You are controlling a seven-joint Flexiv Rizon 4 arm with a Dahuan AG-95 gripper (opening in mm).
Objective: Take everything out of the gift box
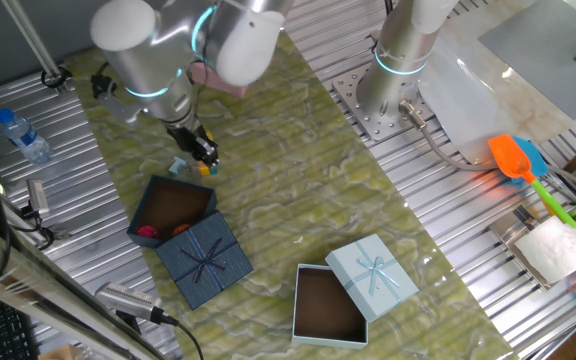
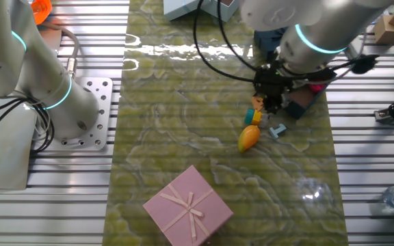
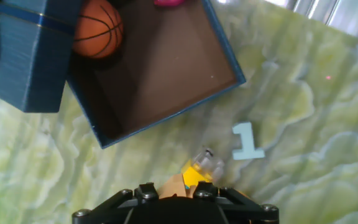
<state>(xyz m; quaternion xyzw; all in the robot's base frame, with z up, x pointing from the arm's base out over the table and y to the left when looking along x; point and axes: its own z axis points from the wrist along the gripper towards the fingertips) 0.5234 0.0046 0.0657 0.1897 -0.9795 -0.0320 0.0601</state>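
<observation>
My pincer (image 3: 178,188) grips a light-orange piece (image 3: 194,175) just outside the box (image 1: 173,212), which sits near the bench's edge. I'd lower and release beside the teal piece (image 3: 245,141), then fetch the ball (image 3: 97,28).

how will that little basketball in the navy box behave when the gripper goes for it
The basketball is round, so it will likely roll away if nudged. It sits partly under the lid in the gift box, which may block a straight approach. It looks small and probably light.

Arm bent low, end effector (image 1: 204,152) downward (fingers visible)
</observation>
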